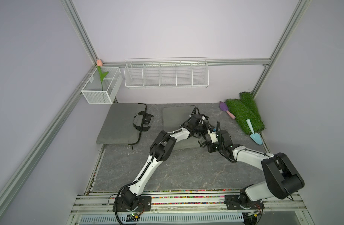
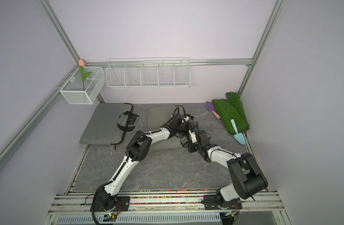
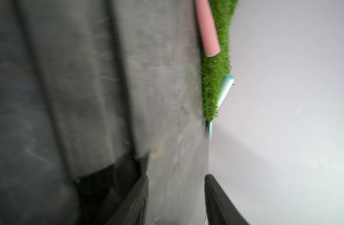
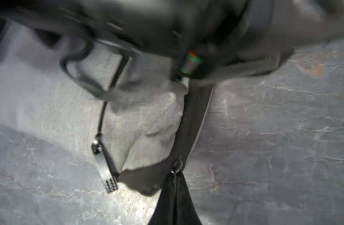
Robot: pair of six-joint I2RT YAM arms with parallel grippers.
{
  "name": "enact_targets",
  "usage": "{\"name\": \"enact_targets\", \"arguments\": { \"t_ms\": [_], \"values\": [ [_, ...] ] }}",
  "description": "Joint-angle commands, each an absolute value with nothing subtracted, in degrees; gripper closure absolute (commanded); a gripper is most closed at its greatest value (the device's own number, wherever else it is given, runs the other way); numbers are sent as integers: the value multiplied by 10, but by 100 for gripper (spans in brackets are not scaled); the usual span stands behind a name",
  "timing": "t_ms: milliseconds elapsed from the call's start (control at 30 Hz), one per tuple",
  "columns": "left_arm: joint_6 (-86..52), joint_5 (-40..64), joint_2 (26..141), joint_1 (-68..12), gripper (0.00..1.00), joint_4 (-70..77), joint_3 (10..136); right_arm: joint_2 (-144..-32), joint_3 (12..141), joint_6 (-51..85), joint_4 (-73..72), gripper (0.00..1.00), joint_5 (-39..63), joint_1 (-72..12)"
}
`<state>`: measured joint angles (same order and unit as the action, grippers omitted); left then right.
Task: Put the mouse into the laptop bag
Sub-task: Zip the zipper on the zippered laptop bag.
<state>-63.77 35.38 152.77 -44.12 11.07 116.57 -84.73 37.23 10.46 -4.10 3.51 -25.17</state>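
Two grey laptop bags lie on the table. The mouse [image 1: 147,119] [image 2: 131,120] is small and black and rests on the black handles of the left bag [image 1: 116,124] [image 2: 101,124]. Both grippers are at the right edge of the middle laptop bag [image 1: 175,116] [image 2: 159,116] [image 4: 143,116]. My right gripper [image 4: 175,176] [image 1: 202,144] is shut on that bag's edge, and the bag's corner is lifted. My left gripper [image 3: 177,181] [image 1: 206,126] is open just beyond the bag's edge [image 3: 69,97], with only table between its fingers.
Green turf rolls [image 1: 243,115] lie at the back right, with a purple trowel [image 1: 224,108] and a blue trowel [image 1: 254,134] beside them. A white wire rack [image 1: 166,75] and a mesh box with a tulip [image 1: 102,87] hang on the walls.
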Motion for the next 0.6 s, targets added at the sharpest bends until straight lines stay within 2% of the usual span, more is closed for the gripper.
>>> {"name": "enact_targets", "arguments": {
  "t_ms": [0, 133, 200, 333, 433, 567],
  "values": [
    [-684, 339, 1616, -437, 53, 147, 1134, -825, 389, 95, 36, 94, -34, -295],
    [-661, 320, 1607, -441, 52, 141, 1129, -849, 427, 88, 119, 94, -135, -375],
    [-651, 319, 1605, -441, 52, 137, 1129, -868, 447, 85, 146, 94, -153, -396],
    [-662, 328, 1608, -441, 52, 173, 1117, -855, 452, 54, 118, 94, -119, -430],
    [-676, 331, 1613, -441, 52, 209, 1105, -841, 443, 2, 57, 94, -41, -457],
    [-689, 338, 1621, -441, 54, 234, 1104, -861, 456, 6, 53, 94, -63, -454]
  ]
}}
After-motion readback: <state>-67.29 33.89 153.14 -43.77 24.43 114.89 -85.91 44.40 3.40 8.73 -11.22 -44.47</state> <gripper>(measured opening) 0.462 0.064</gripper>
